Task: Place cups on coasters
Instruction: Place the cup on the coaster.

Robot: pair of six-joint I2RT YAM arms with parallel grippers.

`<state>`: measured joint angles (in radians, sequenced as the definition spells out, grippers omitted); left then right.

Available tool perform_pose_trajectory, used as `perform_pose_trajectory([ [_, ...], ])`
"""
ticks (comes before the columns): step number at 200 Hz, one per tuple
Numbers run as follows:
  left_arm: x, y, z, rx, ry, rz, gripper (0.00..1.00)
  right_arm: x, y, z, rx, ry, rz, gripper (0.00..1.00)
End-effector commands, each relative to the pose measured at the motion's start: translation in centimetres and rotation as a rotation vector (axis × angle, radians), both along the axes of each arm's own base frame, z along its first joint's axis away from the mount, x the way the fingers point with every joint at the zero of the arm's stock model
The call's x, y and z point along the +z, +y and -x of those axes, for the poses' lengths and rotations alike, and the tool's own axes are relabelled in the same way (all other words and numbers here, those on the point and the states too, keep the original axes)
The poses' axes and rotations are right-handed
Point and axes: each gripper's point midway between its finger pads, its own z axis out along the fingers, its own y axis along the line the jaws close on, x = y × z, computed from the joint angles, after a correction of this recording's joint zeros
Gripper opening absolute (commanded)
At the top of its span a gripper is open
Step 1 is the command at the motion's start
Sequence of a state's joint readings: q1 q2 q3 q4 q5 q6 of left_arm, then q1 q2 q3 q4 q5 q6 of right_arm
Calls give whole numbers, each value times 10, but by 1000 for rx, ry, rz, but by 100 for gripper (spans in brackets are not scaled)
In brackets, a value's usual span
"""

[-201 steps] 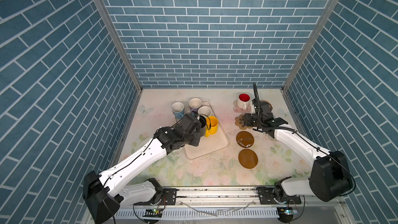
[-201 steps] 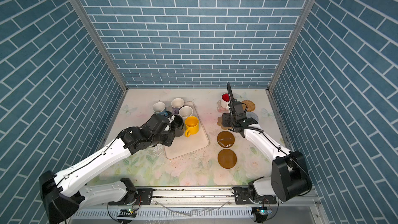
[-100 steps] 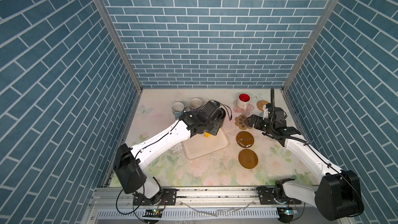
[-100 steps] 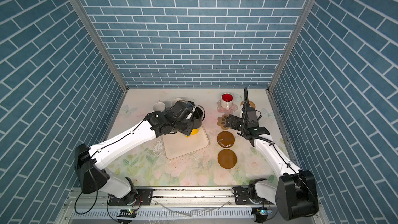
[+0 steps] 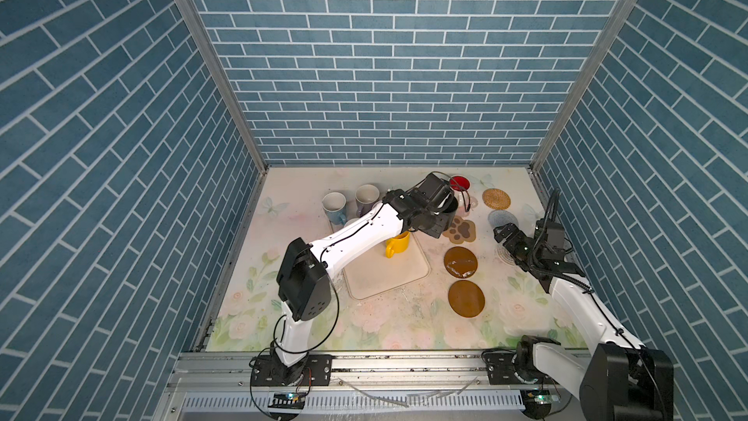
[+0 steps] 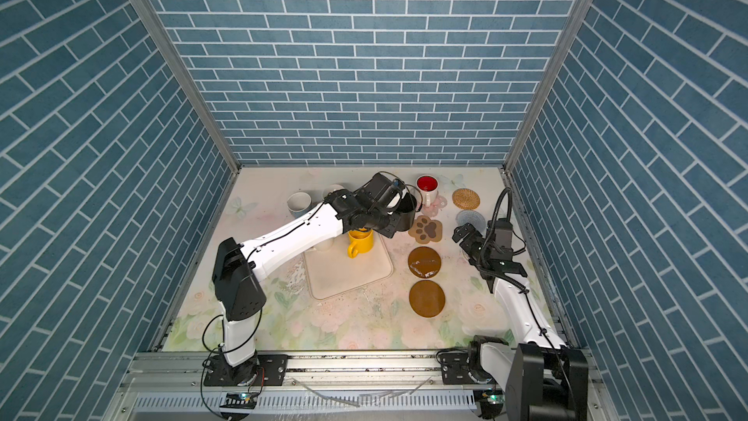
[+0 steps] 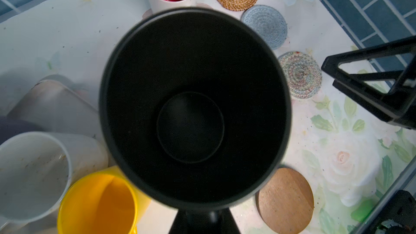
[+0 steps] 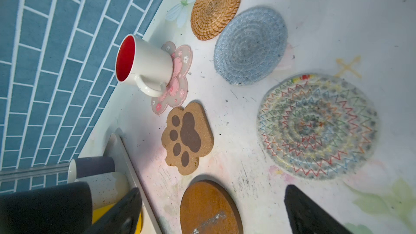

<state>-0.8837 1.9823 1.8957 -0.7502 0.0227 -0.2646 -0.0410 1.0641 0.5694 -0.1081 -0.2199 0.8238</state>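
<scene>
Just left of the brown paw-print cork coaster, my left gripper is clamped on the matte black ceramic mug, upright and not yet on the coaster. Right behind it, the white mug with red inside sits on the pink flower coaster. The yellow mug stands on the cream rectangular tray under my forearm. My right gripper hangs over the whitish spiral mat, jaws spread wide, holding nothing. The pale floral tabletop is gritty, and blue brick-pattern walls enclose three sides. A second ago the black mug was over the tray, left of the yellow mug, and my right gripper was beside the red-lined mug
</scene>
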Motion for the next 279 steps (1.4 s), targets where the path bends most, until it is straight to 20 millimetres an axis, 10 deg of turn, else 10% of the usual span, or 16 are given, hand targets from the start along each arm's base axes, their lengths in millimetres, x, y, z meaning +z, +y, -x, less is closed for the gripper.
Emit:
perform_pose_trajectory([
  [1, 24, -27, -10, -51, -60, 77, 0, 8, -5, -4, -61, -52, -57, 99],
  [126, -40, -90, -44, -152, -54, 85, 0, 0, -11, -4, -93, -83, -27, 98],
  [279, -77, -100, -58, -161, -78, 65, 0, -2, -7, -7, -72, -95, -34, 98],
])
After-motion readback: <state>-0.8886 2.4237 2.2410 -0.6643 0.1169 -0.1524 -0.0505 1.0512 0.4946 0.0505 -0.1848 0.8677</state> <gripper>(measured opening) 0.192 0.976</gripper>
